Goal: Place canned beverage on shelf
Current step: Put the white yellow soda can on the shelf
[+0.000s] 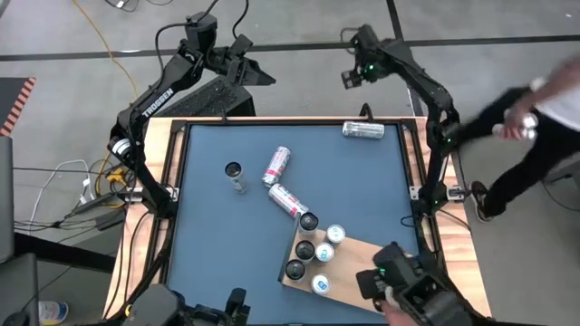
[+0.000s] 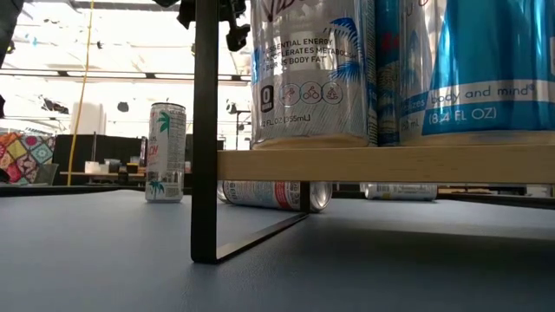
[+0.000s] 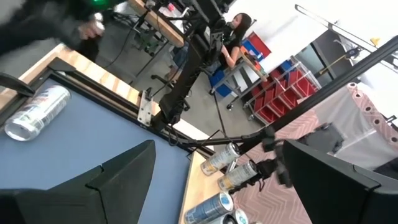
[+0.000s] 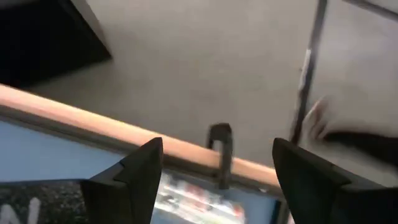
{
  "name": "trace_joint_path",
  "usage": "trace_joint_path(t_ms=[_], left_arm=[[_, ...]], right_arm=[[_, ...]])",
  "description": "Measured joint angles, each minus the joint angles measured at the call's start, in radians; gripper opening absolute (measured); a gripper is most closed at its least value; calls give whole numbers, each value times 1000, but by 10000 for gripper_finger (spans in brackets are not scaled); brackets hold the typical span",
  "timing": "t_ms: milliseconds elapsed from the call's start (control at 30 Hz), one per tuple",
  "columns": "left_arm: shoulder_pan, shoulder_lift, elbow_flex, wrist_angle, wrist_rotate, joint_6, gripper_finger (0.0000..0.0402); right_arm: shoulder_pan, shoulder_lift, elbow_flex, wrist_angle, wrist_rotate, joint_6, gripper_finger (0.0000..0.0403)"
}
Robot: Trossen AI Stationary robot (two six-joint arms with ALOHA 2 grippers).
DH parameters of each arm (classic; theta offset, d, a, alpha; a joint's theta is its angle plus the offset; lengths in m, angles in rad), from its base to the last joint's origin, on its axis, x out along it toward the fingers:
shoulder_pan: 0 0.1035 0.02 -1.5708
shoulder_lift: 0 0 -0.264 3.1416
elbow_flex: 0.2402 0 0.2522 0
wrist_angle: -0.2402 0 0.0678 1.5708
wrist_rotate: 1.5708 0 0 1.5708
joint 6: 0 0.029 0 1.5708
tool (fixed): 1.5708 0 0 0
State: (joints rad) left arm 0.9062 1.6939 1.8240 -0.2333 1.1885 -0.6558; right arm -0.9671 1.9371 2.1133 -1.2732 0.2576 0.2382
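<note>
Six cans are standing on the shelf [image 1: 355, 256] at the surface's near right corner. Four cans [image 1: 276, 166] are waiting on the surface. Left gripper [image 1: 243, 62] and right gripper [image 1: 355, 71] are hovering past the far edge, fingers released, grasping nothing.

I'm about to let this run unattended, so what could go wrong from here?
1. The shelf already carries six upright cans in a tight cluster; adding another might knock one over.
2. Three cans lie on their sides on the table and may roll when grasped.
3. A person stands close beside the right arm, whose open right claw hovers past the far edge.
</note>
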Motion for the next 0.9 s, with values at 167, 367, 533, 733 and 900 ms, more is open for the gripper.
trace_joint_path(t_ms=[167,367,533,733,900], left_arm=[[0,0,0,0,-2,18,336],[0,0,0,0,-33,59,336],[0,0,0,-3,-47,64,336],[4,0,0,-4,-37,69,336],[12,0,0,-7,-37,74,336]], right_arm=[[8,-20,177,-264,43,275,283],[74,-2,115,-77,127,499,282],[32,52,40,-41,55,510,234],[-33,64,-77,-13,9,618,35],[-34,62,-83,-58,12,599,5]])
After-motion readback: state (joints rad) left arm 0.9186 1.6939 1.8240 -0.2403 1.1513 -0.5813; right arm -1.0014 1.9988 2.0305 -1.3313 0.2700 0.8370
